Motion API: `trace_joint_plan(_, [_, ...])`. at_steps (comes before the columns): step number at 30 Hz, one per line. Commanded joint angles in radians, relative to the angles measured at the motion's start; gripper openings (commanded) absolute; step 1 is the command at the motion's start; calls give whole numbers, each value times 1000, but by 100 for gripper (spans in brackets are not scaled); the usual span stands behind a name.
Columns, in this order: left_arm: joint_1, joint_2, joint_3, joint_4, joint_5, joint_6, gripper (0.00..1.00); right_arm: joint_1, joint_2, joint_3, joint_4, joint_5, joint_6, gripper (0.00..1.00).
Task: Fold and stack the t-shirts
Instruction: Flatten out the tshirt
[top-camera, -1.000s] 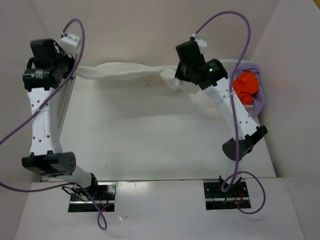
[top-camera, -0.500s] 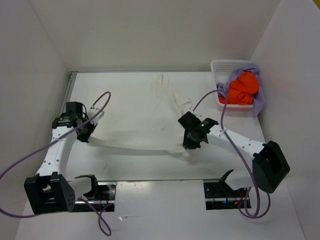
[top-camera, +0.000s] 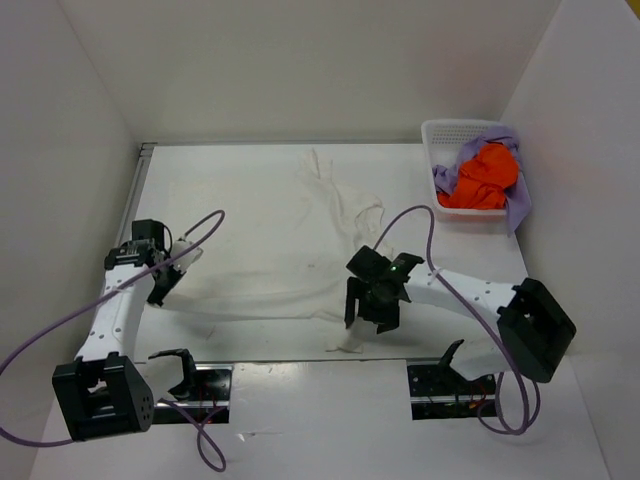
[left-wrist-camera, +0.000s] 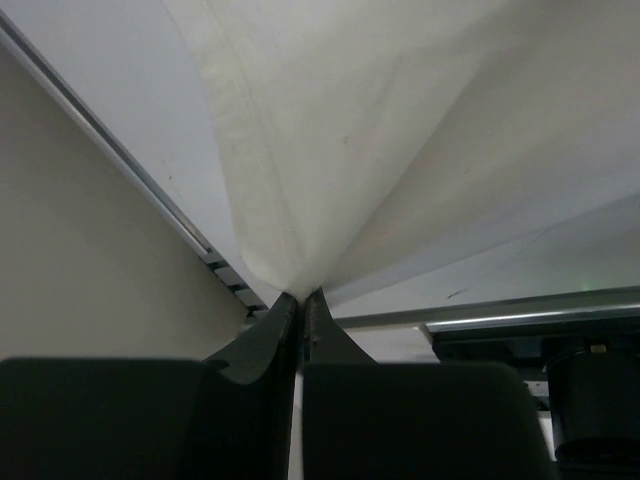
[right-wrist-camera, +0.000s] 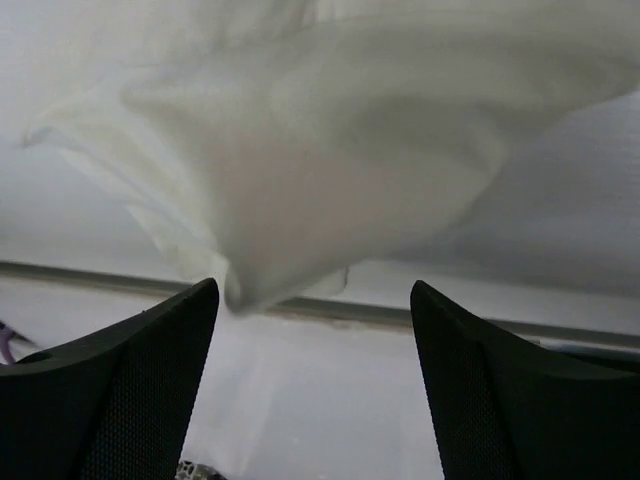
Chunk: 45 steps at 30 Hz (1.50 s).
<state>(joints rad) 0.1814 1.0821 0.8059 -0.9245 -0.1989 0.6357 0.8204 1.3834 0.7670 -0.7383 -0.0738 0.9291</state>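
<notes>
The cream-white t-shirt (top-camera: 270, 255) lies spread over the table, its near hem by the front edge. My left gripper (top-camera: 162, 285) is shut on its near left corner; the left wrist view shows the cloth (left-wrist-camera: 380, 150) pinched at the tips of the left gripper (left-wrist-camera: 302, 296). My right gripper (top-camera: 368, 312) stands open over the shirt's near right corner. In the right wrist view that corner (right-wrist-camera: 330, 170) hangs loose just beyond the right gripper (right-wrist-camera: 313, 285), touching neither finger. The orange t-shirt (top-camera: 483, 178) and the lavender t-shirt (top-camera: 517, 205) sit bunched in the basket.
The white perforated basket (top-camera: 437, 135) stands at the back right corner. White walls close in the table on the left, back and right. A metal rail (top-camera: 140, 190) runs along the left edge. Purple cables loop off both arms.
Both arms came down from high at the back to the near side, laying the cream-white shirt out flat. The right gripper opened and let go of its corner.
</notes>
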Motion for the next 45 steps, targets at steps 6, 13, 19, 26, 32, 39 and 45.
trace_joint_plan(6, [18,-24,-14,-59,-73,70,0,-226,-256,184,-140,204,-12,73])
trace_joint_plan(13, [18,-14,15,-50,-82,70,0,-377,47,100,72,195,-44,72])
trace_joint_plan(19, [18,-14,24,-19,-91,59,0,-377,183,40,152,152,-35,72])
trace_joint_plan(26, [18,9,24,48,-91,50,0,-614,102,-27,105,183,10,0])
trace_joint_plan(32, [-20,59,47,58,-57,50,0,-655,-29,-9,5,253,94,59])
trace_joint_plan(39, [-30,99,47,78,-46,39,0,-367,-182,224,-162,297,91,100])
trace_joint_plan(45, [-30,119,47,78,-46,-19,0,126,-173,91,-311,95,282,83])
